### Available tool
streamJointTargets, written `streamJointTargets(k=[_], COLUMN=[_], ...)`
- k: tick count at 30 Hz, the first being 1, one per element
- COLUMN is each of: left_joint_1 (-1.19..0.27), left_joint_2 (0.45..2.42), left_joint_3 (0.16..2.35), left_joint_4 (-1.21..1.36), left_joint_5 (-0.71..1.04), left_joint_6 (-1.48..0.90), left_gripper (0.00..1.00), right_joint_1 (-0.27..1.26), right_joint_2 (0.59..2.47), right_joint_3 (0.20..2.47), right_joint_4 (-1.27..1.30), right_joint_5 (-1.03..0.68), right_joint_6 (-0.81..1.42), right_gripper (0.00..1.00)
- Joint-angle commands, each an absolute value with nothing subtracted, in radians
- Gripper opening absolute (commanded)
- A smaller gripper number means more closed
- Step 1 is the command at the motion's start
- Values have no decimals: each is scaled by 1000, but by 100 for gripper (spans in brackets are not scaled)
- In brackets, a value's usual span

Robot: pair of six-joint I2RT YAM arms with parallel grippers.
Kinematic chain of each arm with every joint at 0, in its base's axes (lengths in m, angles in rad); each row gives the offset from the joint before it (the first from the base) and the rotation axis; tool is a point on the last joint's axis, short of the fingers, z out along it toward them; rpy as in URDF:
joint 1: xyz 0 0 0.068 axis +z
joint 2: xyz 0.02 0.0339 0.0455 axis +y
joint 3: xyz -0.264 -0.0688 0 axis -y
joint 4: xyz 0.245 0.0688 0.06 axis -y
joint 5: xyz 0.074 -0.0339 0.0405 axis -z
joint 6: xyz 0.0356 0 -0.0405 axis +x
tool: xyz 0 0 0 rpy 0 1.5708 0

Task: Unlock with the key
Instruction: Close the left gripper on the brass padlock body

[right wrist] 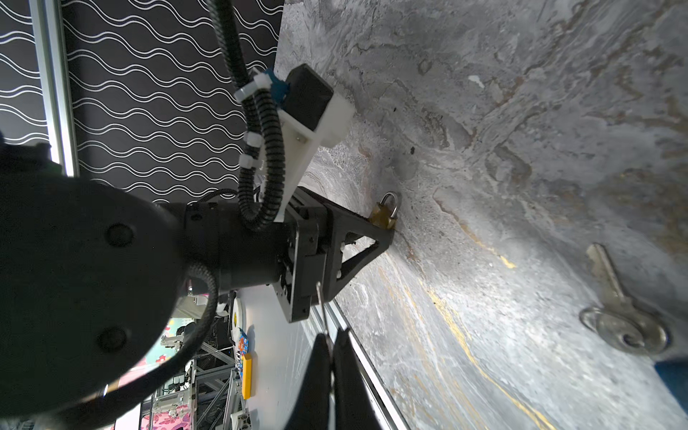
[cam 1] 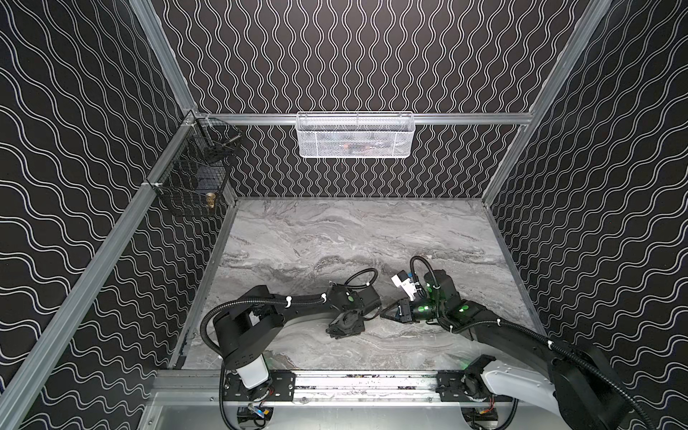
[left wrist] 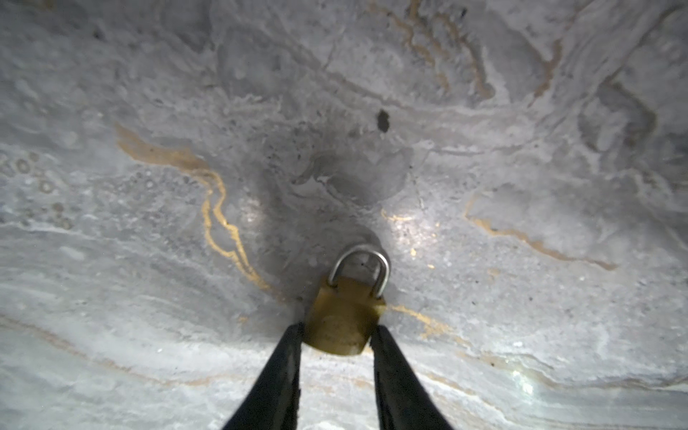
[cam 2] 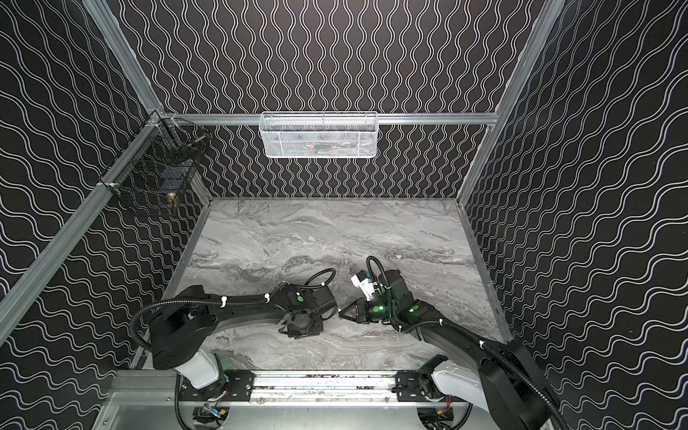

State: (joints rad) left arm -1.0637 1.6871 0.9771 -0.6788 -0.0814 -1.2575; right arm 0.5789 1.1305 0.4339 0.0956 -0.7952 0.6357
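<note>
Grey marble-patterned tabletop (cam 1: pixel 335 238), enclosed by black walls with white wavy lines (cam 1: pixel 353 56). White mesh basket (cam 1: pixel 354 134) hung on the back aluminium rail (cam 1: pixel 260 118). Black wire baskets (cam 1: pixel 193 186) in the far left corner.

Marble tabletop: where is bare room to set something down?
Free: the far half of the tabletop up to the back wall; the strip along the front rail. Crowded: centre front: left tool's fingers either side of the padlock, right tool beside it, a loose key nearby.

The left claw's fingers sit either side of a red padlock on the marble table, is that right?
Not quite: the padlock is brass-coloured, not red. The left wrist view shows it on the marble table with the fingers of the left claw either side.
</note>
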Motion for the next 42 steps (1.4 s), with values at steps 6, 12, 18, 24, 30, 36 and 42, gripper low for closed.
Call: streamJointTargets(k=[6,12,18,24,30,36,42], left_joint_1=[-1066,-1059,-1042,-1042,-1037,-1030,-1026], left_joint_2=[1731,1749,1736,1770,1776,1782,1791], left_joint_3=[1005,1005,974,1006,1003,1003,1007], left_joint_4=[-719,-745,-701,-691,-674,-662,-667], left_joint_5=[-115,-132,-120,-97,-101,-99,-95], left_joint_6=[-1274,-1270,-1270,-1220,-1203,-1187,-1175], left_gripper=[39,45,48,47,44,41,37], right_joint_1=[575,574,574,574,574,574,574], right_joint_2=[1128,1125,1133,1135,1143,1149,1152], right_joint_3=[437,430,425,420,424,424,426], right_joint_4=[131,138,153,162,159,165,163], right_joint_5=[-803,-795,-793,-795,-790,-790,-787], right_joint_6=[637,645,655,664,660,663,661], right_gripper=[0,0,0,0,0,0,0])
